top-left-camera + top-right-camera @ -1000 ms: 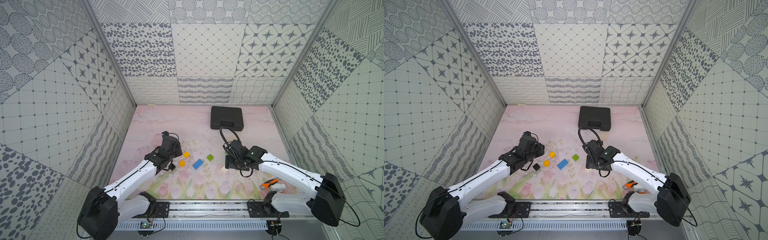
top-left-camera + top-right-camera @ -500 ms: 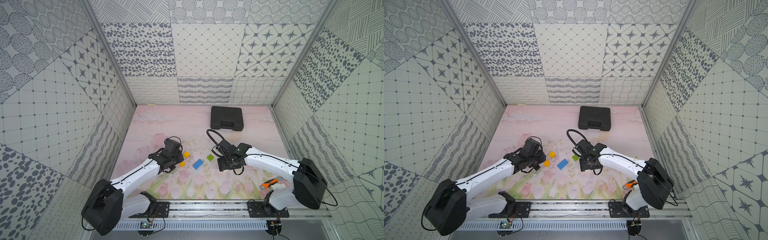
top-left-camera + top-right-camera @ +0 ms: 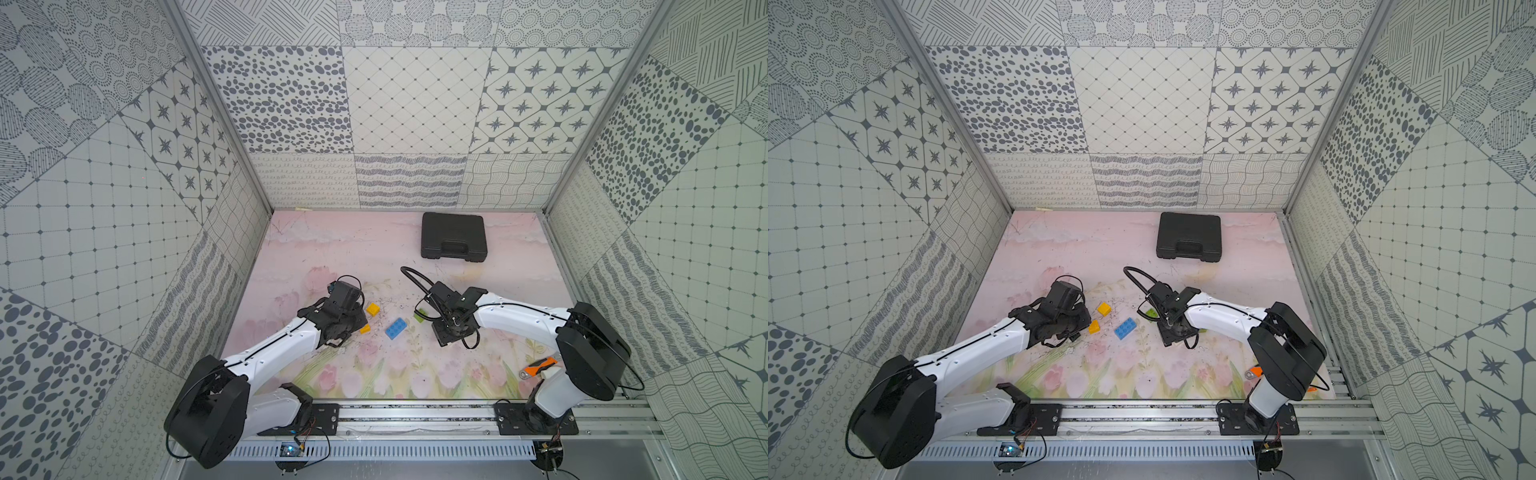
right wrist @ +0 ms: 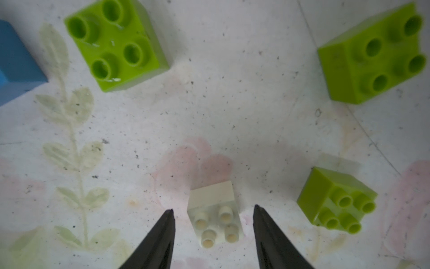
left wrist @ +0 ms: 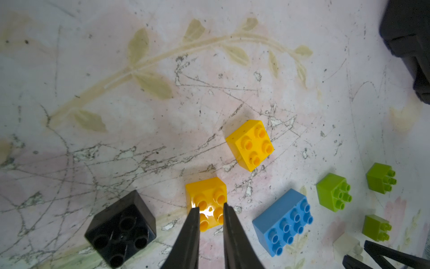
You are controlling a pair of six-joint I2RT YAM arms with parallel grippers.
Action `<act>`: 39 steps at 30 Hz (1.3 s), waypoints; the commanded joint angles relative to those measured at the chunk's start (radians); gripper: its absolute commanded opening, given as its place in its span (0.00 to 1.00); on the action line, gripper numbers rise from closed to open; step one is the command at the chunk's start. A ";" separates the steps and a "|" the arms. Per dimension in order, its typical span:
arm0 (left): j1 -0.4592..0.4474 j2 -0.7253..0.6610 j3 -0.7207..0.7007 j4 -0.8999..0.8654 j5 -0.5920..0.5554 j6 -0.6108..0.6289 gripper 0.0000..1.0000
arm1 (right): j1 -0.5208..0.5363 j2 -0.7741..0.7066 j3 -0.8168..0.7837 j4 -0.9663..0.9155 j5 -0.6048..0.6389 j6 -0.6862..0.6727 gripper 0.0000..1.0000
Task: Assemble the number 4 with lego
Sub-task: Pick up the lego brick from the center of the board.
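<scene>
Nearest the rail, an orange-handled metal wrench [image 3: 538, 368] lies beside the right arm's base, out of the work. Further in, the left gripper [image 5: 210, 206] hangs over a small yellow studded plastic brick [image 5: 206, 188], its jaws narrowed to a slit above the studs; whether they pinch it I cannot tell. A black brick [image 5: 121, 226] lies studs up just beside it. The right gripper [image 4: 213, 208] stands released, one finger on each side of a white square brick [image 4: 214, 198] without touching, probably to grasp it next. A long blue brick [image 5: 282, 221], three lime green bricks [image 5: 334, 192] and another yellow one [image 5: 250, 144] lie apart, so the number 4 is not begun. Farthest, a black plastic case [image 3: 453, 235] rests closed.
</scene>
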 commanded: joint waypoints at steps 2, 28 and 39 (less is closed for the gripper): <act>0.007 0.000 -0.015 0.005 0.015 -0.023 0.22 | 0.000 0.018 0.000 0.014 0.021 -0.024 0.57; 0.011 0.039 -0.012 0.019 0.029 -0.016 0.18 | 0.000 0.022 -0.013 0.015 0.018 -0.021 0.51; 0.016 0.078 0.014 0.020 0.039 -0.005 0.16 | 0.001 -0.045 -0.034 0.003 0.043 0.002 0.27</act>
